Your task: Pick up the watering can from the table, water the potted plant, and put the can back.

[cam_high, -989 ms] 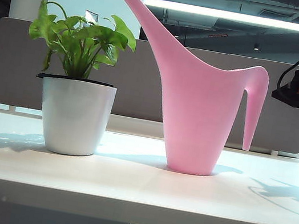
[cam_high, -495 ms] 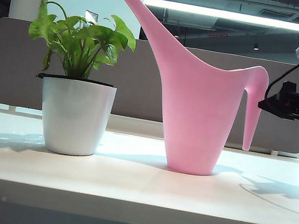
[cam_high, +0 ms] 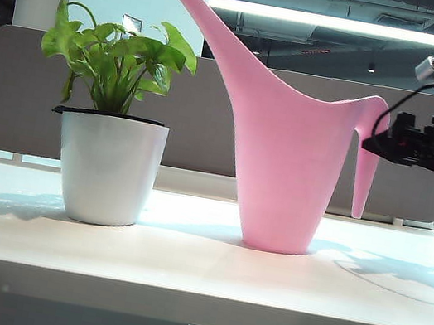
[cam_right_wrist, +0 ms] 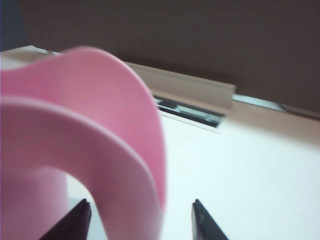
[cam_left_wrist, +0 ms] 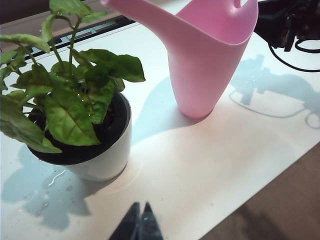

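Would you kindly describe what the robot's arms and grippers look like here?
The right gripper is black and blocky, with a looping black cable and a pale grey camera block on top; its fingertips are dark wedges. The left gripper shows only slim black pointed tips.

The right arm reaches in from the right of the exterior view, held level well above the tabletop, with dark cables looping over its wrist. The right gripper point(cam_right_wrist: 140, 220) points toward the middle of the scene, its two dark fingertips point(cam_right_wrist: 75, 220) spread wide apart. The left gripper point(cam_left_wrist: 139, 224) shows only in its own wrist view, as two dark fingertips point(cam_left_wrist: 131, 225) pressed together into a narrow point, aimed downward and holding nothing.
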Controlling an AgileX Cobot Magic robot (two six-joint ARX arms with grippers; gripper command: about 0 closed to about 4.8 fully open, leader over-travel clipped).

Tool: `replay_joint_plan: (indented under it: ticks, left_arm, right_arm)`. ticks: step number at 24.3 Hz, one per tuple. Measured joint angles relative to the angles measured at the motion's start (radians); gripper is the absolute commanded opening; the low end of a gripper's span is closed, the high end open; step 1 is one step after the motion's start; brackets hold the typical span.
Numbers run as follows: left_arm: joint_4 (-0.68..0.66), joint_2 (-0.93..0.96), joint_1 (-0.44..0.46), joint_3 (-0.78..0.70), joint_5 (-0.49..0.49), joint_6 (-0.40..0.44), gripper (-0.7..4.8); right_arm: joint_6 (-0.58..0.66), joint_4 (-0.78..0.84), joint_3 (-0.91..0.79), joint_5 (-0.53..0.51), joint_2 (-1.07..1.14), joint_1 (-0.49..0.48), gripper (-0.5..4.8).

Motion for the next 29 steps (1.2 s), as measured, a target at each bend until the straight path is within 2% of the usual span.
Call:
replay_joint_plan:
  ticks: [12,26,27,29]
  left_arm:
    - [0.0,0.0,0.0,0.0,0.0,0.0,0.04]
    - [0.0,0.0,0.0,0.0,0.0,0.0,0.04]
    - [0.0,0.0,0.0,0.0,0.0,0.0,0.04]
    - [0.0,0.0,0.0,0.0,0.0,0.0,0.04]
  right_arm:
    - [0.0,-0.002,0.049,0.011,0.083,0.047,2.69]
    - [0.008,0.037,0.103,0.031,0.089,0.051,2.68]
    - [0.012,0.027,0.111,0.031,0.088,0.051,2.57]
    - [0.024,0.025,0.113,0.031,0.089,0.053,1.93]
